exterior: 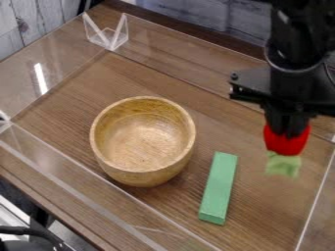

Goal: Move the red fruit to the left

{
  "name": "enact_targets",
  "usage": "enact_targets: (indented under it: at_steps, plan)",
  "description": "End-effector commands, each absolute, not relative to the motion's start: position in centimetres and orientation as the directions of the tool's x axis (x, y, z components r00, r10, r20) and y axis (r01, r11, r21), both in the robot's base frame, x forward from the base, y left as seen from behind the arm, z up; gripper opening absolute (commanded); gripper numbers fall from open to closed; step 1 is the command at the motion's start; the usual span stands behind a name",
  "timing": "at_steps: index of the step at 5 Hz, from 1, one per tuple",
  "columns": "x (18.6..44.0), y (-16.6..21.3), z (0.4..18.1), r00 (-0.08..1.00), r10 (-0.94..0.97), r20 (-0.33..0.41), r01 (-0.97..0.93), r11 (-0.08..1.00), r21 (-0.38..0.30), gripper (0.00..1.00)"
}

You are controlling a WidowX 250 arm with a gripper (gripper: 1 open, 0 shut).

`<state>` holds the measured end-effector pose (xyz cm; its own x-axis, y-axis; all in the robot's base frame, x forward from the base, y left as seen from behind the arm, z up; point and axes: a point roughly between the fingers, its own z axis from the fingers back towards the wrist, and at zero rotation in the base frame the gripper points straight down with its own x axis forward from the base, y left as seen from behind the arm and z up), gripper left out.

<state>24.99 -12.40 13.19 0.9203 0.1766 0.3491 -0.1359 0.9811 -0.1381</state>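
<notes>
With the green block [220, 186] nearest and the wooden bowl [143, 139] beside it, I'd carry the red fruit [284, 149], clamped in the gripper [285, 143] above the table's right side, high over both leftward.

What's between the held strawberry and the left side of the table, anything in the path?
The gripper is shut on the red fruit, lifted off the table. Leftward sit the green block, then the wooden bowl. Both lie on the table in that path, so carrying it above them looks safest.
</notes>
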Motion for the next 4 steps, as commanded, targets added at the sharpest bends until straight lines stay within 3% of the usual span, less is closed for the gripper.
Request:
enact_targets:
  at_steps: [1,4]
  plan:
    - [24.8,-12.8,14.0,0.912,0.169,0.374,-0.113,0.979,-0.169,0.0]
    - [23.5,-12.1,14.4,0.919,0.149,0.366,-0.086,0.979,-0.184,0.0]
